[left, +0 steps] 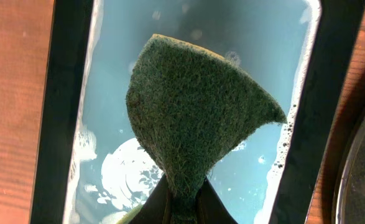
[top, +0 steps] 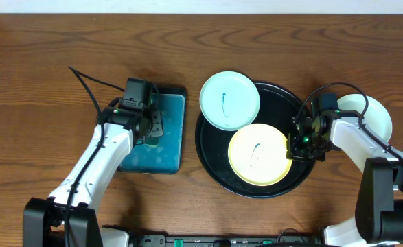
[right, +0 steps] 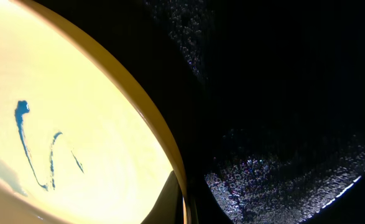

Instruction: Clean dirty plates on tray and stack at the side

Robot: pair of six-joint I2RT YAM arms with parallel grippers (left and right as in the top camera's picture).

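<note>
Pinching a green scouring sponge (left: pixel 194 112) over the soapy rectangular teal tray (top: pixel 168 156), the left end effector (left: pixel 185 204) loads suds. The right end effector (top: pixel 301 140) meets the pale yellow round plastic plate (top: pixel 256 154) at its rim, likely to steady it; I cannot tell if it is clamped.

We find the round tray (top: pixel 278 103) right of the middle of the table (top: pixel 36 68), with the rectangular tray (top: pixel 170 140) to its left, the two apart. The first plate (top: pixel 257 154) lies in the round tray, toward its near side. The second plate (top: pixel 230 101) sits behind and left of it, across the round tray's far-left rim, partly outside; their edges meet. The third plate (top: pixel 376 113) lies on the table right of the round tray, partly under the right arm. The right gripper (top: pixel 298 143) is at the first plate's right edge; we cannot tell if it grips. The left gripper (left: pixel 182 202) holds a sponge (left: pixel 188 118) over the rectangular tray.
</note>
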